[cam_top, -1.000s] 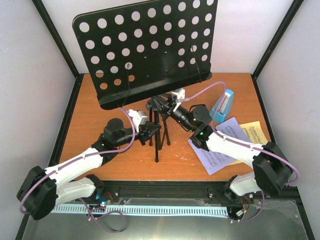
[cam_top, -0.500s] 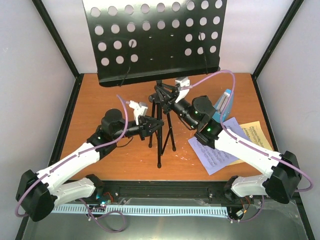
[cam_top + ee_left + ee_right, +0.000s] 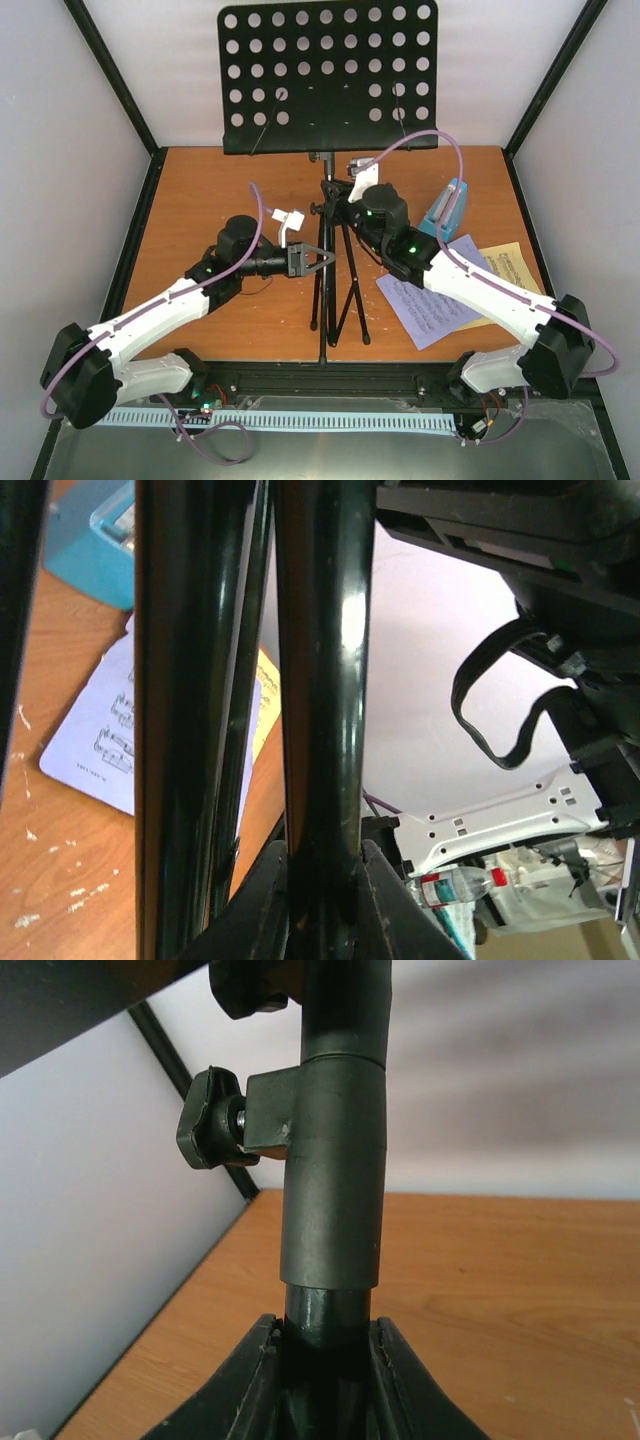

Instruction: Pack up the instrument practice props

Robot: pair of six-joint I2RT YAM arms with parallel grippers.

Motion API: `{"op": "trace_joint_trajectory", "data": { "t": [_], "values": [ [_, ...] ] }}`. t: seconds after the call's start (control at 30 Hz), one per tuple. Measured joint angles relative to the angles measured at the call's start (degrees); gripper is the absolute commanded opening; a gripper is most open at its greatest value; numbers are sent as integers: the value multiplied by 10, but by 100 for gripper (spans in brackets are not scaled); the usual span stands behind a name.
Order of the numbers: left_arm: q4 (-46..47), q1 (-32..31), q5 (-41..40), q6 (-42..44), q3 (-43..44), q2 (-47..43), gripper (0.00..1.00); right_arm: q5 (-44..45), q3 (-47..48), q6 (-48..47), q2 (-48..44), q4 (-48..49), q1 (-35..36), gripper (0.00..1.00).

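The left claw (image 3: 324, 260) is clenched on a black tube low on the music stand (image 3: 328, 75), though I cannot tell whether it is a leg or the shaft. The right claw (image 3: 333, 203) grasps the shaft higher up, just under the knob (image 3: 208, 1120). The stand is upright mid-table (image 3: 200, 200). To its right lie the sheet-music pages (image 3: 440, 300), with the blue metronome (image 3: 447, 208) just behind them.

Top cam looks down from behind arms (image 3: 160, 315); wrist cams v. close on stand pole (image 3: 321, 170) (image 3: 330, 1210), shared w/ top.
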Motion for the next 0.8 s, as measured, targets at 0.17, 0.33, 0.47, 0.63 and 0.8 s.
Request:
{"op": "trace_joint_trajectory", "data": {
  "t": [0.17,0.33,0.47,0.63,0.8],
  "values": [
    [0,1,0,-48,0,29,0,25,24,4,40,-48,-5,3],
    [-14,3,-12,-58,-3,54,0,18,27,19,71,-73,-20,3],
    [-34,5,-33,-58,-3,59,0,-15,19,45,88,-65,-38,3],
    [-34,11,-44,-48,-3,90,0,-39,11,73,115,-51,-56,3],
    [-21,14,-47,-48,-3,125,0,-53,-6,101,141,-33,-76,3]
  ]
}}
